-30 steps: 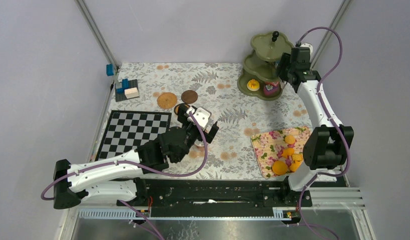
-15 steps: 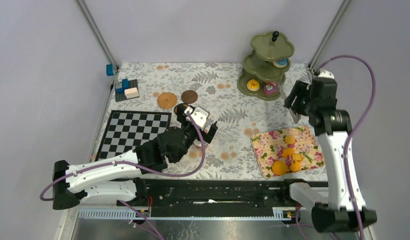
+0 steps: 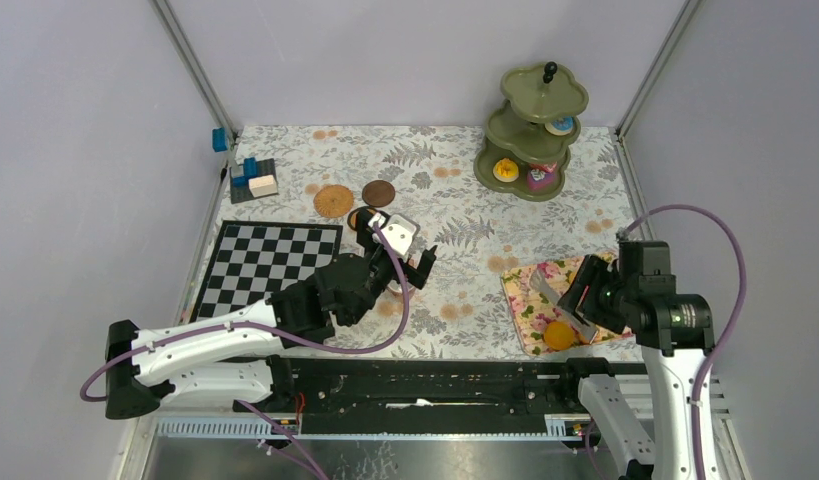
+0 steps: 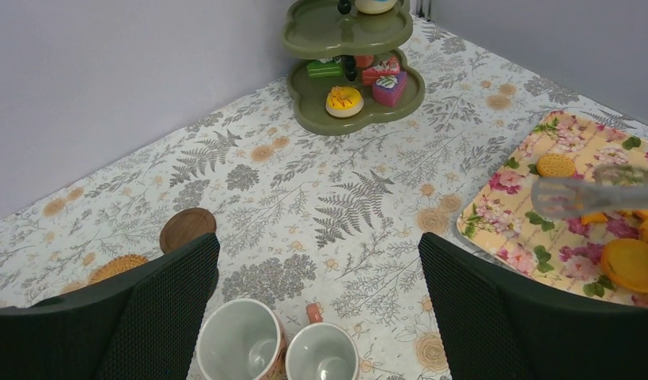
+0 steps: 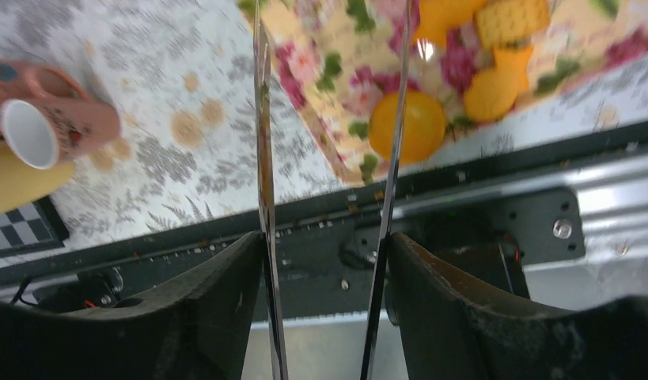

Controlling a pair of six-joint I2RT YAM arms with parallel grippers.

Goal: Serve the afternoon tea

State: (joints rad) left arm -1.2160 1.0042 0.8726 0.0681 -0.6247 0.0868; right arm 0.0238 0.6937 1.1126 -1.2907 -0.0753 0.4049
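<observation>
My left gripper (image 4: pixel 320 261) hangs open above two pinkish mugs (image 4: pixel 240 340) that stand side by side with white insides. A yellow mug (image 5: pixel 20 182) lies beside them in the right wrist view. My right gripper (image 3: pixel 585 295) holds metal tongs (image 5: pixel 263 158), whose blades point over the floral tray (image 3: pixel 530 290) of orange cookies (image 5: pixel 406 125). Nothing shows between the blades. The olive-green stand (image 3: pixel 530 130) at the back right carries a yellow donut (image 3: pixel 505 170), a pink cake (image 3: pixel 537 178) and a blue-topped treat (image 3: pixel 559 125). Brown coasters (image 3: pixel 333 200) lie behind the mugs.
A black-and-white chessboard (image 3: pixel 265 265) lies at the left. Blue and white blocks (image 3: pixel 253 180) sit in the back left corner. The black rail (image 3: pixel 435 385) of the arm bases runs along the near edge. Frame posts stand at the back corners.
My right arm has swung from the stand down to the near right, over the floral tray, with the tongs still in it. The left arm has hardly moved.
</observation>
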